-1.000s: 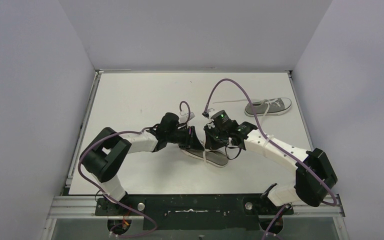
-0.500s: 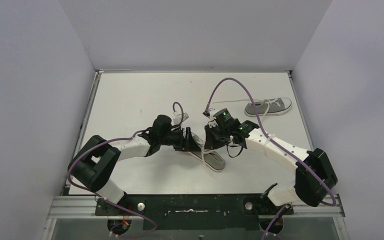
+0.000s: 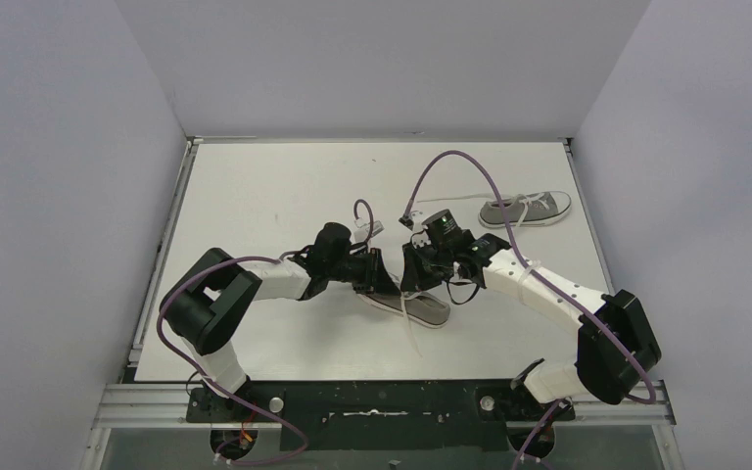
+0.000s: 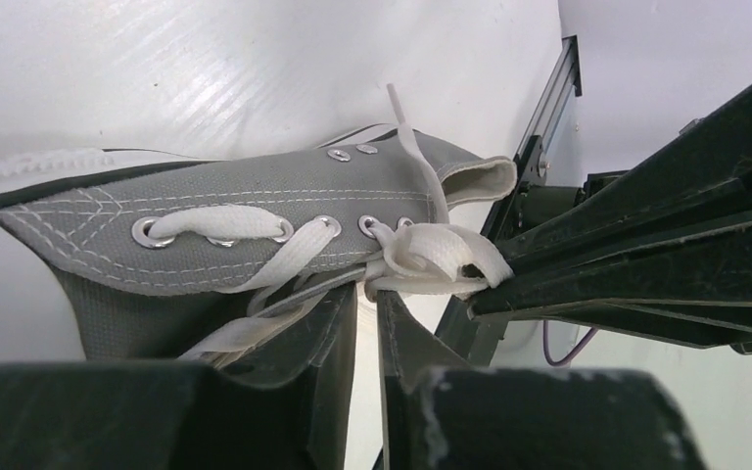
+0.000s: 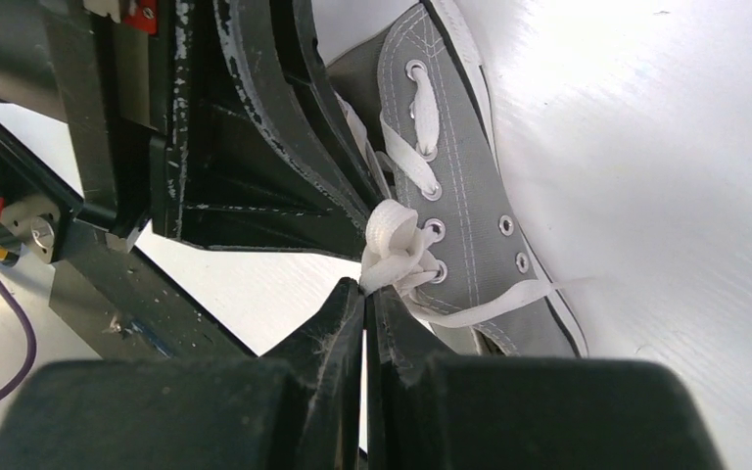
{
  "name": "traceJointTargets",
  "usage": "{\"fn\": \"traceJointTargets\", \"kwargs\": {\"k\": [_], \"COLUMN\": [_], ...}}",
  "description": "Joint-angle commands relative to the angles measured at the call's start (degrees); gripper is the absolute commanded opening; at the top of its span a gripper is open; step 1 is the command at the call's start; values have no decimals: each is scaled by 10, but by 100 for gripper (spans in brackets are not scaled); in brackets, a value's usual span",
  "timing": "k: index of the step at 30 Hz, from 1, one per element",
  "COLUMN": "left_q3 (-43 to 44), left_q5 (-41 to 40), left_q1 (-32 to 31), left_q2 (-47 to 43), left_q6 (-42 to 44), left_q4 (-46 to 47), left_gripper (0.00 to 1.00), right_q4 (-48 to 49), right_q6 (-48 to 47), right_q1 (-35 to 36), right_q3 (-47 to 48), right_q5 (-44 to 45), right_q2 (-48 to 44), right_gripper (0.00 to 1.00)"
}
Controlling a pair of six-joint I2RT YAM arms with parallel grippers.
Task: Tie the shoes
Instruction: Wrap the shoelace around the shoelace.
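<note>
**Figure. Top, left-wrist and right-wrist views of one moment in shoe tying.**

The near shoe [image 3: 423, 309], a grey canvas low-top with a white sole edge, lies near the middle of the tabletop [image 3: 255, 191]. The far shoe [image 3: 526, 209] rests well apart at the far right, with neither arm near it. Both arms meet over the near shoe's eyelet rows.

The left gripper [image 4: 365, 305] has its jaws almost closed, with only a narrow slit between them. The bunched white lace [image 4: 436, 257] enters at its tips. The right gripper [image 5: 364, 292] is pinched tight on the same bunch from the opposite side. The two sets of tips are touching or very nearly so. One free lace end trails off the shoe toward the near edge.

**Handling (judged).**
- The shoe looks small and light, so a pull on the lace would likely drag or tip it rather than tighten the knot.
- The canvas upper is soft and gives no firm hold.
- The lace is flat, limp and probably somewhat slippery against hard fingers, and loops will not keep their shape unaided.
- The best hold is on the lace itself, close to the top eyelets, so the working span stays short.

**Surroundings.** The tabletop is white, smooth and faintly scuffed, and appears to offer little friction. Pale walls [image 3: 69, 196] enclose it on the left, far and right sides. Purple cables [image 3: 470, 171] arch above the wrists, close to the work.
</note>
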Motion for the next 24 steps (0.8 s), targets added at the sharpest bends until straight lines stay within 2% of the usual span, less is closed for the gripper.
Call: {"fn": "traceJointTargets", "kwargs": {"k": [1,4,7,12,18,21,24], "left_q3": [26,29,31,40,47,46,43], "left_q5": [13,18,22,30,39,41,46], "left_q1": [0,0,-1,-1,-1,-1,-2], "left_q2": [1,5,7,5,0,-4,-8], "left_q6": [3,2,0,-3,-2,4,5], "left_q4": [31,32,34,35,23,14,11], "left_gripper": [9,7,6,3,3,3,2], "right_q4": [33,24,18,20,20,-2,-12], "right_q6": [9,8,1,-8,-4,-11,-10], "right_q1": [-22,-46,-65,-71,-74,-77,-90], "right_q3": [3,6,5,-2,-7,-3,-8], "right_q5": [-41,-60,-71,-91,-65,-22,-18], "right_q2": [-3,-1,-6,-3,4,-3,-16], "right_gripper": [8,23,30,31,25,31,33]}}
